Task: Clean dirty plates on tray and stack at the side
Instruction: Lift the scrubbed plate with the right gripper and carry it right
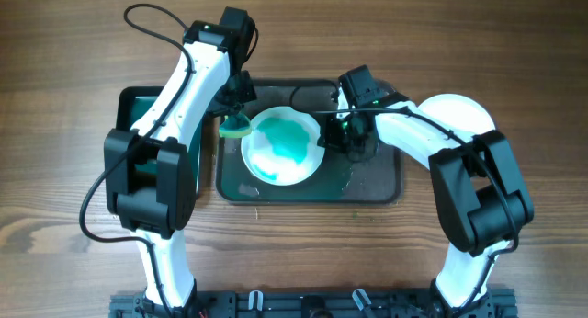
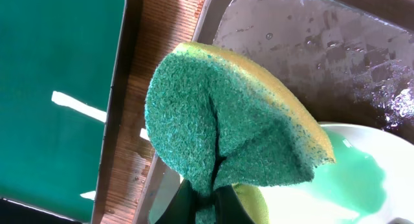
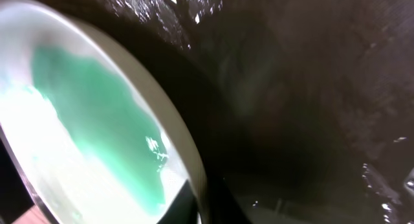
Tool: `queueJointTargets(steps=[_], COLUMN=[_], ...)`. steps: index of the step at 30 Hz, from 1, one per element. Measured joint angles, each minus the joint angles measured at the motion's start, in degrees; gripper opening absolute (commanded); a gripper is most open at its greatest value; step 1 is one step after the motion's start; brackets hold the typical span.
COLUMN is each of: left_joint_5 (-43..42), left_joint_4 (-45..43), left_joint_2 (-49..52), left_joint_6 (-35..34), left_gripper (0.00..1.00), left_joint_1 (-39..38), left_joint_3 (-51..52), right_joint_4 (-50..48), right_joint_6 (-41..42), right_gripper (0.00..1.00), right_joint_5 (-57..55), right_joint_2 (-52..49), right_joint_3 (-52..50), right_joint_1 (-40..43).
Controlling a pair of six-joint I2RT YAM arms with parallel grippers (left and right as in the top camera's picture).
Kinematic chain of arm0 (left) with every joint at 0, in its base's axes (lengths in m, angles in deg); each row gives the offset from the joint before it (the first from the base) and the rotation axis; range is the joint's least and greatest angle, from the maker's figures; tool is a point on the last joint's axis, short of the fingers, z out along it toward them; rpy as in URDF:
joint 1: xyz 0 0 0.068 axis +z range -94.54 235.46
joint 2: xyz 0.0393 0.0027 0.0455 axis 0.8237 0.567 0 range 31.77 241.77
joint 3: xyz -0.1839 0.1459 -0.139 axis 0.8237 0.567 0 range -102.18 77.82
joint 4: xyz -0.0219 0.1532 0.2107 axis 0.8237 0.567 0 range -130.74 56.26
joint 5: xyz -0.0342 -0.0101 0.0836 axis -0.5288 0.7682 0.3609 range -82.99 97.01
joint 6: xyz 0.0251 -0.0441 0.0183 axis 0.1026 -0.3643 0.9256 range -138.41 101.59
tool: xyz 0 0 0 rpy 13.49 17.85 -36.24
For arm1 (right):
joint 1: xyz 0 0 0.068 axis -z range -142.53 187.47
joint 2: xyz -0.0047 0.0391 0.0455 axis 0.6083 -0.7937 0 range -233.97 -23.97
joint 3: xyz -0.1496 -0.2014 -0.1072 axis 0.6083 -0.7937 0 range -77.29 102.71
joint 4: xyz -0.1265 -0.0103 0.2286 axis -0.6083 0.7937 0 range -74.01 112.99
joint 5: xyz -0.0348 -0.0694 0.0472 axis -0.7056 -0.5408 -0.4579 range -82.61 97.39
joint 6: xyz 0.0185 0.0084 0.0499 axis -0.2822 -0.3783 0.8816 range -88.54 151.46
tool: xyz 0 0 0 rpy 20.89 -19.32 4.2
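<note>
Left fingers (image 2: 183, 203), clamped on a green-and-yellow sponge (image 1: 235, 127), hover beside the teal-smeared round white plate (image 1: 282, 148), toward the bench's left edge; right fingers (image 1: 333, 136) pinch its opposite rim.

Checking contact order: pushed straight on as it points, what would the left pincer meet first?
Likely the tray, just inside its rim: the sponge the left pincer holds would touch there, beside the plate; depth unclear.
</note>
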Motion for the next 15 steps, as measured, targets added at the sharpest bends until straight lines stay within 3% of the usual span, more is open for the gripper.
queueJointTargets(steps=[6, 9, 11, 15], left_joint_5=[-0.9, -3.0, -4.6, -5.4], left_joint_4=[0.0, -0.1, -0.5, -2.1], left_joint_2=[0.0, 0.0, 0.0, 0.0], left_joint_6=[0.2, 0.2, 0.3, 0.3], left_gripper=[0.04, 0.04, 0.04, 0.04], left_joint_1=[0.0, -0.1, -0.8, -2.9], left_joint_3=[0.0, 0.0, 0.0, 0.0], right_joint_4=[5.8, 11.6, 15.2, 19.8], right_joint_6=[0.0, -0.1, -0.1, -0.2], right_gripper=[0.04, 0.04, 0.04, 0.04], right_joint_5=[-4.5, -16.0, -30.2, -50.0], right_joint_2=[2.4, 9.8, 19.6, 26.7], right_joint_3=[0.0, -0.3, -0.3, -0.3], right_joint_1=[-0.1, -0.3, -2.2, -9.0])
